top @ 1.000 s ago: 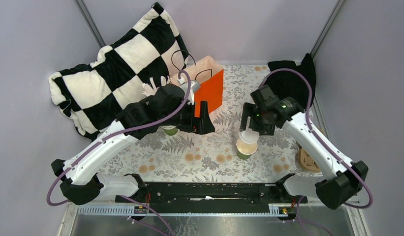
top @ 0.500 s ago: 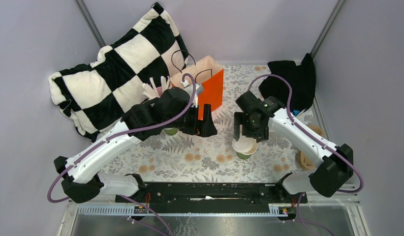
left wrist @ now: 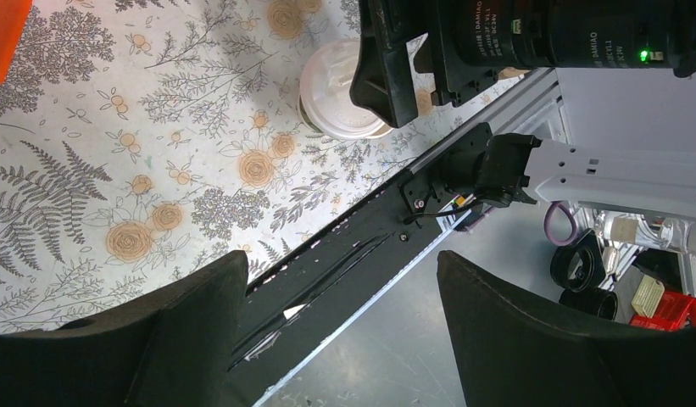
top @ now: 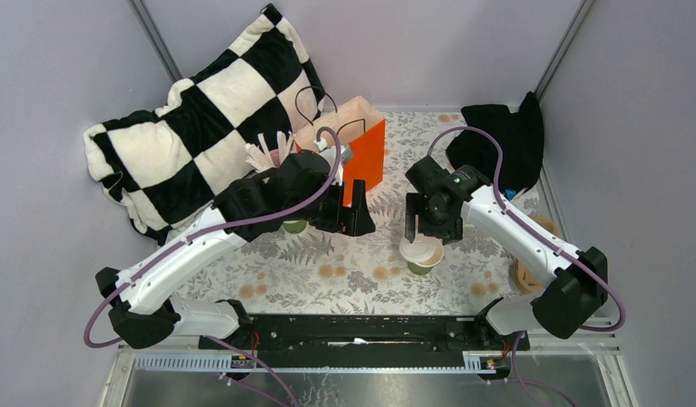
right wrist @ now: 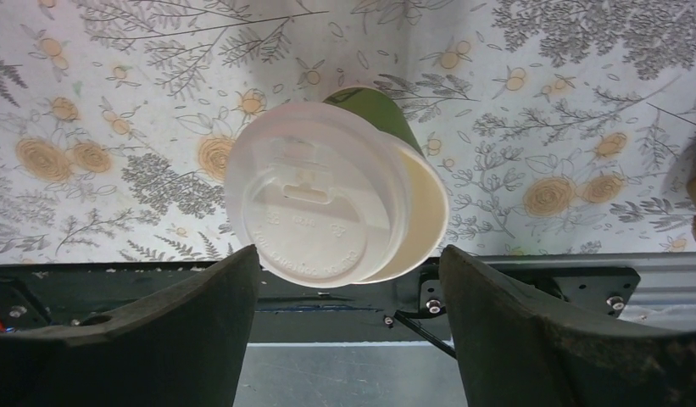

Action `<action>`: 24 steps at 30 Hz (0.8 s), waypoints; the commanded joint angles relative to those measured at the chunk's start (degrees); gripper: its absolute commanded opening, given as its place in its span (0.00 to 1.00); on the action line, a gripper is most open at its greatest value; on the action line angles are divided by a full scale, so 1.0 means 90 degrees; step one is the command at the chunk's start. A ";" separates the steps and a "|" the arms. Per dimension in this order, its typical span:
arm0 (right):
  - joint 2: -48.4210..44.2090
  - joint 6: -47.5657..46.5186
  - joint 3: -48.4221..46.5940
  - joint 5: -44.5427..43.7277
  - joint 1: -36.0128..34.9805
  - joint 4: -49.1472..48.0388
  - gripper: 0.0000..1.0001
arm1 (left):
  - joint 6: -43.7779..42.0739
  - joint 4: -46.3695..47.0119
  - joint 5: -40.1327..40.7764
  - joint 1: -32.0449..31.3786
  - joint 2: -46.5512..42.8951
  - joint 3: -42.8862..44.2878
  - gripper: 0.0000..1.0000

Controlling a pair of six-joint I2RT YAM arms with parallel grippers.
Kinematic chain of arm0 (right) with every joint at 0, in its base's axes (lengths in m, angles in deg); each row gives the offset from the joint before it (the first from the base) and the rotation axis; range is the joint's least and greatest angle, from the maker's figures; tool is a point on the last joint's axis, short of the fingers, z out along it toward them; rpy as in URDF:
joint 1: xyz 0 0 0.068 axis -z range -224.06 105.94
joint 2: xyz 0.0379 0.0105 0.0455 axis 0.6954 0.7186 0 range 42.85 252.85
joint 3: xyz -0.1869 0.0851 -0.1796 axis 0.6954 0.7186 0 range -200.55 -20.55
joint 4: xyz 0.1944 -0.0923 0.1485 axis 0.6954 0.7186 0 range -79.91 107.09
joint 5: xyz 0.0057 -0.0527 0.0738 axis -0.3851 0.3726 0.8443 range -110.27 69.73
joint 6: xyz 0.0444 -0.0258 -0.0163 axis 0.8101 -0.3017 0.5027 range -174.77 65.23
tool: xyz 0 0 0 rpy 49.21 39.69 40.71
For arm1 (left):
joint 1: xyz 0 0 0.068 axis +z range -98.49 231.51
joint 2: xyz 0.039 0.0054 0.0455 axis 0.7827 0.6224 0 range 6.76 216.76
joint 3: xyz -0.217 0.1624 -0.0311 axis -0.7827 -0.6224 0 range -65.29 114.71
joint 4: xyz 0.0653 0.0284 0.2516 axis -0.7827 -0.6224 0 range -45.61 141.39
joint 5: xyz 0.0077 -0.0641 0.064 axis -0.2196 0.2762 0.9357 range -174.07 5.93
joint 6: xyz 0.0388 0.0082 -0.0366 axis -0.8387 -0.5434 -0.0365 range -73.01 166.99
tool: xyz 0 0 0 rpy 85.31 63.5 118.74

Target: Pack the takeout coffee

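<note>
A green paper cup (right wrist: 380, 110) stands on the flowered cloth, and its white lid (right wrist: 314, 203) lies askew on it, shifted off-centre so that the beige inside (right wrist: 425, 212) shows. In the top view this cup (top: 422, 256) sits just near of my right gripper (top: 427, 231). My right gripper (right wrist: 351, 264) stands open above it, one finger on each side, touching nothing. My left gripper (top: 348, 219) is open and empty at mid-table; its own camera sees its fingers (left wrist: 200, 314) over the black rail, with the lidded cup (left wrist: 340, 89) farther off. Another green cup (top: 293, 225) is mostly hidden under the left arm.
An orange paper bag (top: 354, 148) stands open at the back centre, with a pink cup of white sticks (top: 268, 154) to its left. A checkered pillow (top: 200, 127) fills the back left. A black cloth (top: 505, 136) lies back right and a wooden piece (top: 526, 275) lies right.
The right arm has come down a little. The white lid, earlier between its fingers above the cup, now rests crooked on the cup. The left arm has barely moved.
</note>
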 commanded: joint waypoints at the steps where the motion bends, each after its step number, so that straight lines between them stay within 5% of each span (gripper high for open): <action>1: -0.0057 0.0218 -0.0073 -0.0600 -0.0047 0.0447 0.80 | -0.0082 0.0191 0.0094 -0.0033 0.0046 0.0200 0.85; 5: -0.0191 0.0305 0.0163 -0.0643 -0.0052 0.0345 0.73 | -0.0102 0.0200 0.0080 -0.0033 0.0084 0.0205 0.85; 24: -0.0549 0.0289 0.0176 -0.1014 -0.0052 0.1093 0.70 | -0.0162 0.0190 -0.0145 -0.0080 0.0379 0.0262 0.84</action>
